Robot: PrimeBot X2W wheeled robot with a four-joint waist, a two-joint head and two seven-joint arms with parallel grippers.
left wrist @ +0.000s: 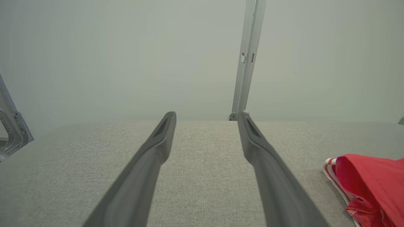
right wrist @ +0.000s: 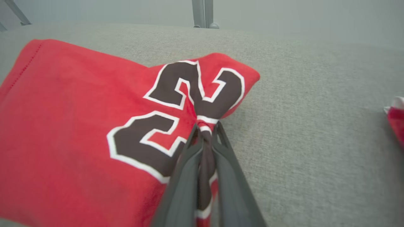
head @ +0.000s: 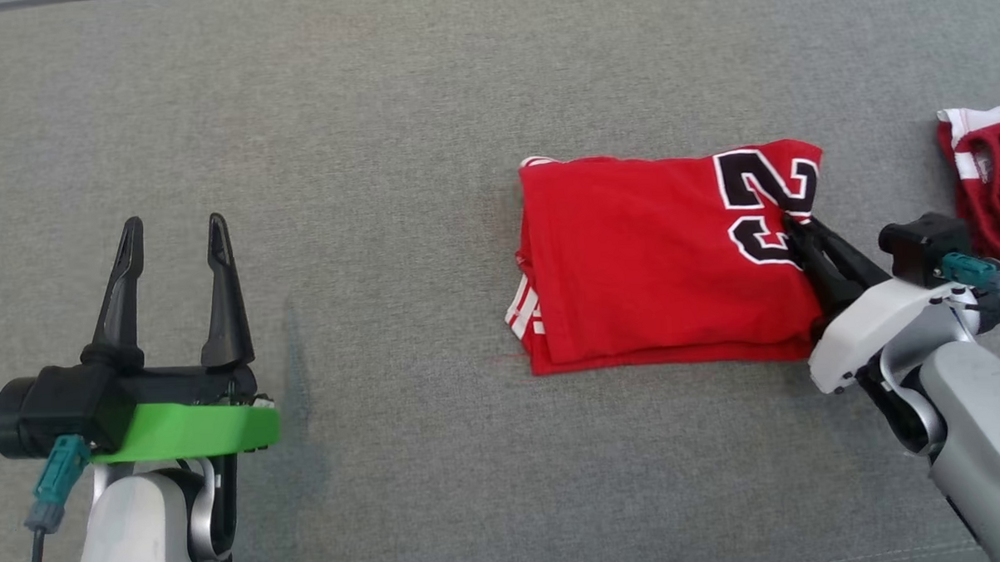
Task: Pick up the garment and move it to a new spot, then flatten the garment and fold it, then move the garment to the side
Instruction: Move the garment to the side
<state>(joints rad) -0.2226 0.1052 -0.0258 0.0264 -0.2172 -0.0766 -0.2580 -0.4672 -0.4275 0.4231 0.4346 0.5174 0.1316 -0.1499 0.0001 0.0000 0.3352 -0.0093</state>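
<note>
Your head view places the folded garment (head: pixel 661 259) right of centre; closer in, your right wrist view shows the right gripper (right wrist: pixel 205 128) pinching its numbered edge. Your left gripper (head: pixel 175 222) stands spread, well apart.

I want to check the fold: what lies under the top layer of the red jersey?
Along the left and near edges of the jersey more red layers peek out, with white-striped trim at one corner. The rest is covered.
</note>
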